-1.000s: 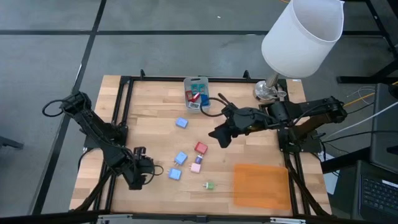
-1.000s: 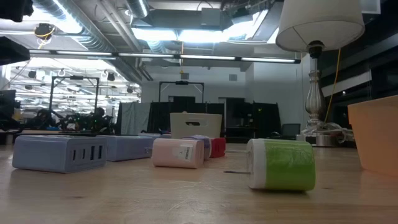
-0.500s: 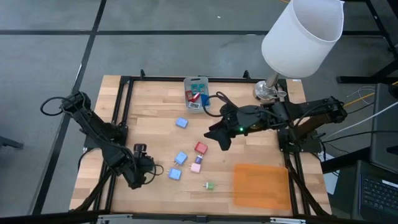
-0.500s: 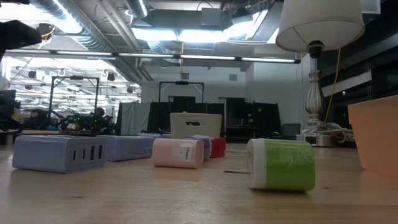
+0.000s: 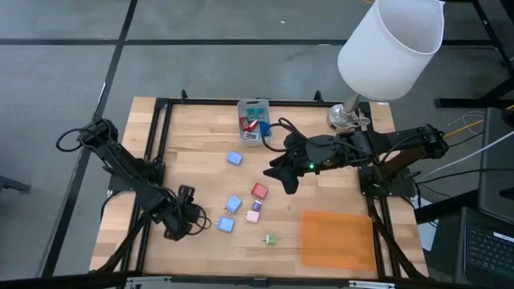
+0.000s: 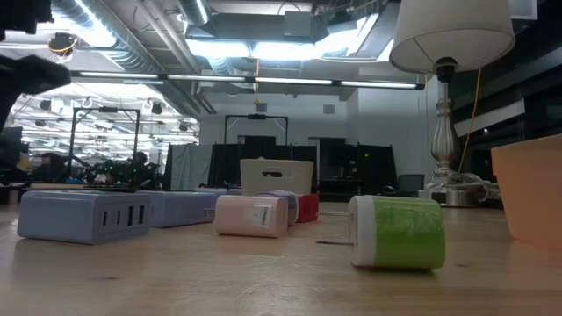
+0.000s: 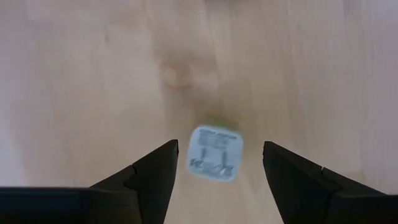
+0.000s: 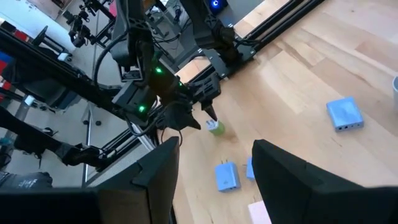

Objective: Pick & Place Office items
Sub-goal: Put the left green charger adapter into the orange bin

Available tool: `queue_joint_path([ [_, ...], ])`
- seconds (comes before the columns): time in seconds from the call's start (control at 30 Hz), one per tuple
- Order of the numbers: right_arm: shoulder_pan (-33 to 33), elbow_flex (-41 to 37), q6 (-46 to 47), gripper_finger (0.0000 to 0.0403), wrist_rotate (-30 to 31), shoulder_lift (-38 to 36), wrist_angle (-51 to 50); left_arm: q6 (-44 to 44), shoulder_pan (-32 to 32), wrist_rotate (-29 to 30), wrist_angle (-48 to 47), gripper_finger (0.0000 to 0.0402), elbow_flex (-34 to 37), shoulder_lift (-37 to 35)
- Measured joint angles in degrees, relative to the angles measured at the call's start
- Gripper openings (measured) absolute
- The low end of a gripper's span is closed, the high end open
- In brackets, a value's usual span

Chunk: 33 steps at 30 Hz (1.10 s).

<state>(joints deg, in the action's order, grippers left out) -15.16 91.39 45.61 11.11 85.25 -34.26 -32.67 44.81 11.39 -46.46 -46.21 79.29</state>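
Several small blocks lie flat on the wooden table: blue ones [image 5: 226,225] [image 5: 233,203] [image 5: 234,158], a red one [image 5: 259,190], a pink one [image 5: 252,215] and a green one [image 5: 270,238]. My left gripper [image 5: 195,218] is open, low over the table just left of the nearest blue block. In the left wrist view the green block [image 7: 216,152] lies between and just ahead of my fingertips [image 7: 221,149], untouched. My right gripper [image 5: 285,181] hovers open above the table near the red block, holding nothing [image 8: 216,144].
A grey bin [image 5: 254,120] with a few pieces inside stands at the far middle. An orange mat [image 5: 337,239] lies at the near right. A lamp [image 5: 349,116] stands at the far right, with its shade overhanging. Black frame rails [image 5: 161,144] run along the table's sides.
My left gripper has moved a little toward the table's far side. My right gripper has shifted slightly toward the far left. No block has moved.
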Motion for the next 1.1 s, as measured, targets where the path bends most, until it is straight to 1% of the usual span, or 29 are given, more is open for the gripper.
queue_joint_path([
  [0.23, 0.0, 0.0, -0.7, 0.0201, 0.0, 0.0, 0.0, -0.1, 0.0, -0.6, 0.7, 0.0229, 2.8, 0.0],
  [0.4, 0.0, 0.0, -0.9, 0.0201, 0.0, 0.0, 0.0, -1.1, 0.0, -1.8, 4.5, 0.0223, 5.1, 0.0],
  [0.53, 0.0, 0.0, -1.3, 0.0201, 0.0, 0.0, 0.0, -2.6, -0.3, -0.3, 7.1, 0.0215, 5.5, 0.0],
  [0.67, 0.0, 0.0, 0.1, 0.0201, 0.0, 0.0, 0.0, -3.5, -1.6, 0.0, 9.4, 0.0206, 5.5, 0.0],
  [0.77, 0.0, 0.0, 0.2, 0.0201, 0.0, 0.0, 0.0, -2.0, -2.3, -0.1, 9.5, 0.0199, 5.5, 0.5],
  [0.9, 0.0, 0.0, 0.3, 0.0201, 0.0, 0.0, 0.1, 1.8, -3.0, -1.9, 9.4, 0.0194, 5.5, 2.3],
  [1.1, 0.0, 0.0, 0.4, 0.0201, -1.7, 0.0, 0.1, 4.3, -2.9, -5.7, 9.4, 0.0203, 5.6, 4.7],
])
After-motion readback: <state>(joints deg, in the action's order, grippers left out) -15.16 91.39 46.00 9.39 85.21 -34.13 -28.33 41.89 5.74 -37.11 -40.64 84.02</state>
